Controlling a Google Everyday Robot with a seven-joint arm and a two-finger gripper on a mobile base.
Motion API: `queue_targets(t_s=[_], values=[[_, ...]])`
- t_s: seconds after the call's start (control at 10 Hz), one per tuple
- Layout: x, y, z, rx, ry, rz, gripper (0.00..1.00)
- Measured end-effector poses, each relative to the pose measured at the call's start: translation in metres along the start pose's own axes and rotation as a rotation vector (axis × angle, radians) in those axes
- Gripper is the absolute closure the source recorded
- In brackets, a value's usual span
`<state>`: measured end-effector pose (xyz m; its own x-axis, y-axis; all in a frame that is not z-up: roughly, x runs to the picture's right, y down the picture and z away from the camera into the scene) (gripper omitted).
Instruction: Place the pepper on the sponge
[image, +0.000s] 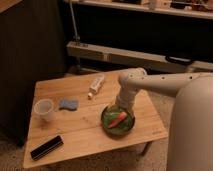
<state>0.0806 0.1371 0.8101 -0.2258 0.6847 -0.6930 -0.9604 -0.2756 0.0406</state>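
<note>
An orange-red pepper (118, 120) lies inside a green bowl (107, 121) on the right half of the wooden table (85, 137). My gripper (117, 107) reaches down from the white arm to the bowl's back rim, just above the pepper's upper end. A light-blue sponge (68, 104) lies flat on the table's left half, well apart from the bowl and the gripper.
A translucent plastic cup (44, 110) stands left of the sponge. A long black block (46, 147) lies near the front left corner. A white bottle (96, 84) lies toward the back edge. A dark cabinet and metal shelving stand behind the table.
</note>
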Motion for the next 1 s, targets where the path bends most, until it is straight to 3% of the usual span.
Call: queue_targets(t_s=[0.4,1.0], values=[[0.000,0.005,0.028,-0.015,0.016,0.013,0.20],[-0.007,-0.003,0.063,0.029,0.023,0.058,0.21]])
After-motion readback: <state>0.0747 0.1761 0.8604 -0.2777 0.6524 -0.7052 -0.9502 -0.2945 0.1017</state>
